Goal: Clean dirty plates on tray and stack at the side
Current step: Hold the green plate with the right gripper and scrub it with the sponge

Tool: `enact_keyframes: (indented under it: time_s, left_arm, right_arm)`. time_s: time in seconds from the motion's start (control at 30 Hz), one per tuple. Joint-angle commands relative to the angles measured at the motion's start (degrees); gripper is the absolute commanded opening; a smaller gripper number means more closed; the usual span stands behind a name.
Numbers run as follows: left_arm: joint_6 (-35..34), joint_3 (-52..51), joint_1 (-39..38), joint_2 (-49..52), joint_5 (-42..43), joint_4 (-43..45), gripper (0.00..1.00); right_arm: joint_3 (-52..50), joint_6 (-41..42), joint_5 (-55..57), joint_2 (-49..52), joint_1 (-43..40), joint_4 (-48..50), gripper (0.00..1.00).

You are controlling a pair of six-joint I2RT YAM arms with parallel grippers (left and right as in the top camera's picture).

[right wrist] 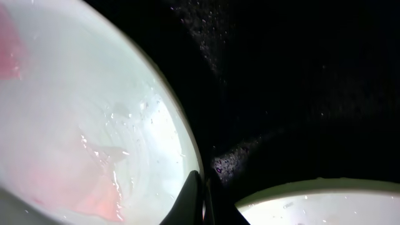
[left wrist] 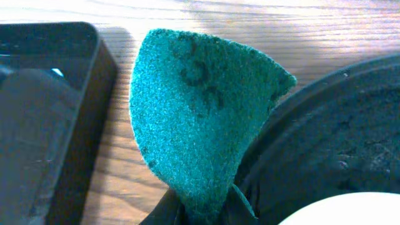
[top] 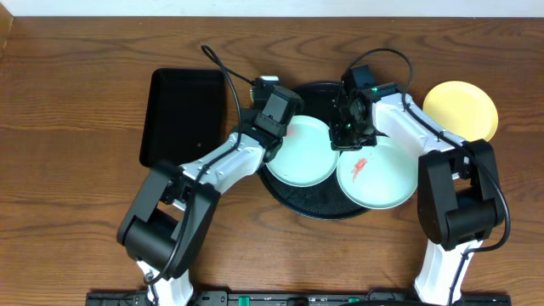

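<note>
Although the yellow plate lies on the wooden table, just to the right of the tray, we see both mint-green plates on the tray itself, side by side: the left plate and the right plate, which carries a red smear. The right gripper is low at the place where these two come close. Its tips are pressed together right at one rim, and we cannot tell if they pinch it. The left gripper is at the far left edge of the left plate, clamped on a green scouring pad that stands upward. Beside it lies a rectangular black tray.
</note>
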Motion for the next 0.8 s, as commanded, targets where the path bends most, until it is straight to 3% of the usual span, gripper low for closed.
enact_keyframes:
  time_s: [0.0,0.13,0.47,0.77]
  left_arm:
    - [1.0,-0.8,-1.0,-1.3,2.4,-0.8,0.08]
    - [1.0,-0.8,-2.5,-1.3,8.2,-0.5,0.08]
    - [1.0,-0.8,-5.1,-3.1,8.7,-0.4,0.08]
    - [1.0,-0.9,-5.1,1.9,8.1,-0.4,0.08]
  right_arm:
    - [-0.2,-0.5,2.5,0.5,-0.3,-0.6,0.01]
    - [-0.2,-0.5,2.5,0.5,-0.3,-0.6,0.01]
    - [-0.2,-0.5,2.5,0.5,-0.3,-0.2,0.01]
    - [-0.2,-0.5,2.5,0.5,-0.3,-0.2,0.01]
